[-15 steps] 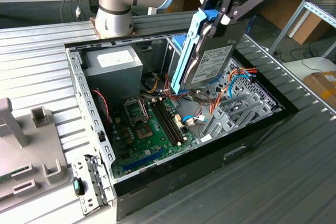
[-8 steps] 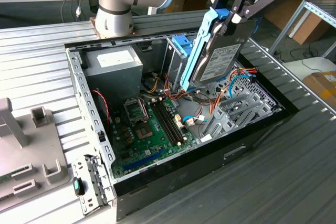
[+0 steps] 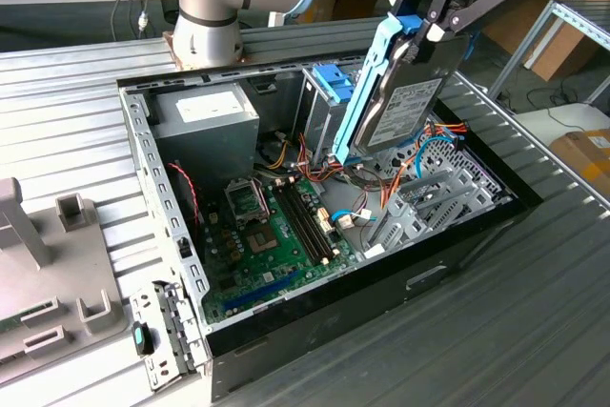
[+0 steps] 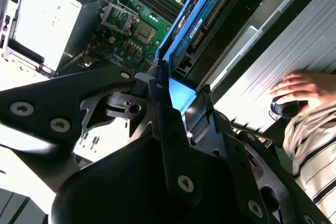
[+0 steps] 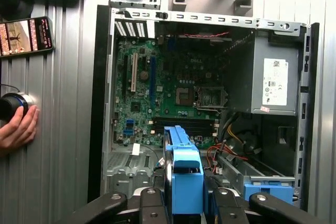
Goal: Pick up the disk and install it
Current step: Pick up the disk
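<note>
Exterior view: my fingers (image 3: 443,11) are clamped on the disk (image 3: 405,107) by its blue carrier (image 3: 370,83); likely stiff, heavy, shock-sensitive.

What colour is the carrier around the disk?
Blue: the carrier frames the grey disk. It shows best in the exterior view.

The case (image 3: 152,173) lies open, with free space over the motherboard (image 3: 272,235). Under the disk (image 3: 405,111), cables (image 3: 446,131) cross the drive cage (image 3: 429,202); a blue bracket (image 3: 334,78) stands beside it.
</note>
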`<action>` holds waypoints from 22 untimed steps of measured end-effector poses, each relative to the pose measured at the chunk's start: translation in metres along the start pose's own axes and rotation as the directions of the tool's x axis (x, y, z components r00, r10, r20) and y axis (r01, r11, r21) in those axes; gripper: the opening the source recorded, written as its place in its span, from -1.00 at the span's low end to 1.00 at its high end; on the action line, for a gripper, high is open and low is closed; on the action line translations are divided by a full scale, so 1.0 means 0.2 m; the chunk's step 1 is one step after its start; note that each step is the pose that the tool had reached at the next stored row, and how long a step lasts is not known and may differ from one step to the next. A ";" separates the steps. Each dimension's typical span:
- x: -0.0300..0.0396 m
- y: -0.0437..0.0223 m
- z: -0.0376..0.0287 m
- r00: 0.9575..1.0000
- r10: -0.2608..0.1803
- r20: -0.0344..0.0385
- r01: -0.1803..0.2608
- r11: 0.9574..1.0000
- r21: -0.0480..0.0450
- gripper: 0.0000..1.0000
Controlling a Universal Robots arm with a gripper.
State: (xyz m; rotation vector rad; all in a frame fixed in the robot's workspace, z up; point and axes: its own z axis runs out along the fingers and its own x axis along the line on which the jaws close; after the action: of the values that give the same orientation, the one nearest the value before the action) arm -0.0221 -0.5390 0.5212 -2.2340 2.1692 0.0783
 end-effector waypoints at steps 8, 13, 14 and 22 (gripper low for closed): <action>0.008 -0.001 0.000 1.000 0.000 0.000 0.000 1.000 0.000 -0.27; 0.066 0.001 -0.003 1.000 0.000 0.000 0.000 1.000 0.000 -0.27; 0.067 -0.002 -0.003 1.000 0.000 0.000 0.000 1.000 0.000 -0.27; 0.132 -0.108 -0.005 1.000 0.000 0.000 0.000 1.000 0.000 -0.27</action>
State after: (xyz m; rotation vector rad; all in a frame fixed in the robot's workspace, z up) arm 0.0003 -0.5648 0.5203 -2.2340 2.1690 0.0783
